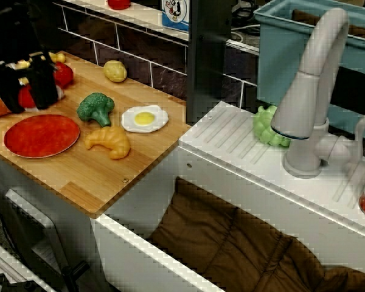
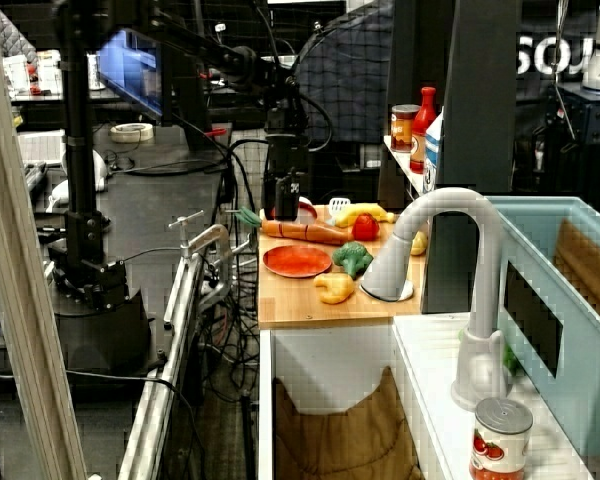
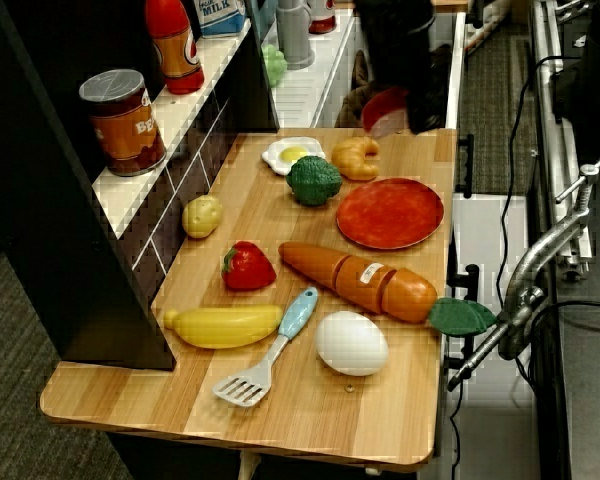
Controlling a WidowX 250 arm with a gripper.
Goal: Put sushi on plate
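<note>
The sushi (image 1: pixel 26 97), red on top with a white base, sits between the two black fingers of my gripper (image 1: pixel 28 103), which is shut on it. From the opposite view the sushi (image 3: pixel 383 110) hangs under the gripper (image 3: pixel 398 112), lifted off the board. The flat red-orange plate (image 1: pixel 41 135) lies on the wooden board just in front of and below the held piece. In that opposite view the plate (image 3: pixel 390 212) shows bare.
Around the plate lie a broccoli (image 1: pixel 96 108), a croissant (image 1: pixel 109 142), a fried egg (image 1: pixel 145 118) and a potato (image 1: pixel 115 70). Carrot (image 3: pixel 360 280), strawberry (image 3: pixel 248 268), banana (image 3: pixel 222 325), spatula (image 3: pixel 270 350) and white egg (image 3: pixel 351 343) fill the board's other end. The sink (image 1: pixel 243 243) adjoins.
</note>
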